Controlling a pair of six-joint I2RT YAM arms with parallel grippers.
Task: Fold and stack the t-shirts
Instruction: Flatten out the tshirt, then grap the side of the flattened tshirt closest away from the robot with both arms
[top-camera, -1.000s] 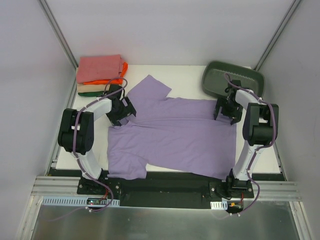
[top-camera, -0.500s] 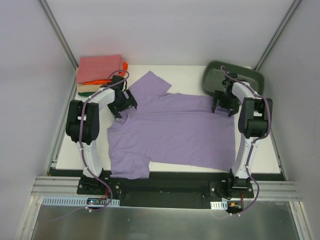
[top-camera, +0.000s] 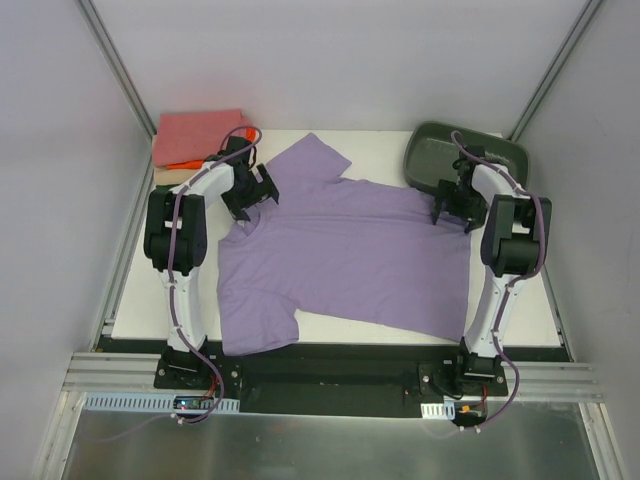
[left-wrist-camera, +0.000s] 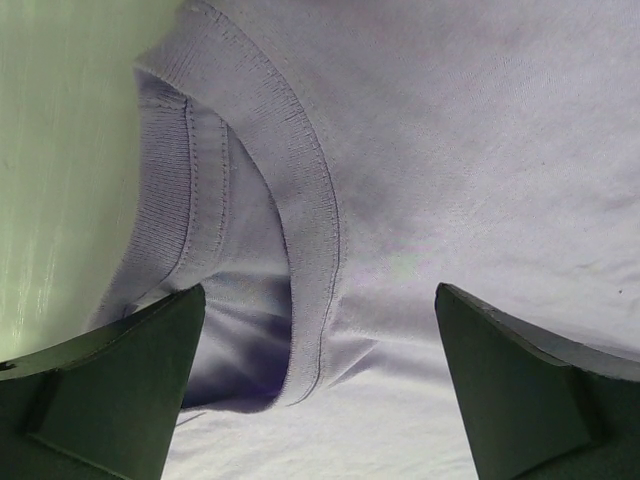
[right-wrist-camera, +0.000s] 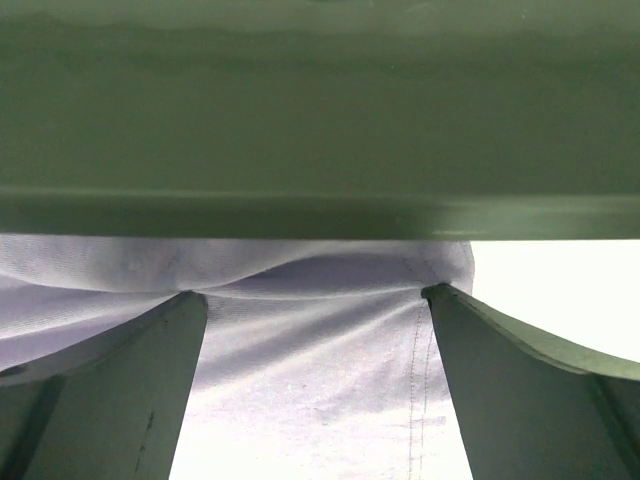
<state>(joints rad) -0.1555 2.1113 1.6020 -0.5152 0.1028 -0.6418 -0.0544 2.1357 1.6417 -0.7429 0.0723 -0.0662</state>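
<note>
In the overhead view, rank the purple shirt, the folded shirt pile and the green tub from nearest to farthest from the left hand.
1. The purple shirt: directly beneath the left hand.
2. The folded shirt pile: back left corner, just behind that hand.
3. The green tub: far back right corner.

The overhead camera looks down from high behind the near edge and takes in the whole white surface (top-camera: 380, 150). The left wrist camera hangs close over the ribbed collar (left-wrist-camera: 300, 200) of the plain lavender cloth t-shirt (top-camera: 345, 255). The right wrist camera, equally close, faces the grey-green plastic tub (right-wrist-camera: 320, 100) across that shirt's edge. All three views share the shirt.
</note>
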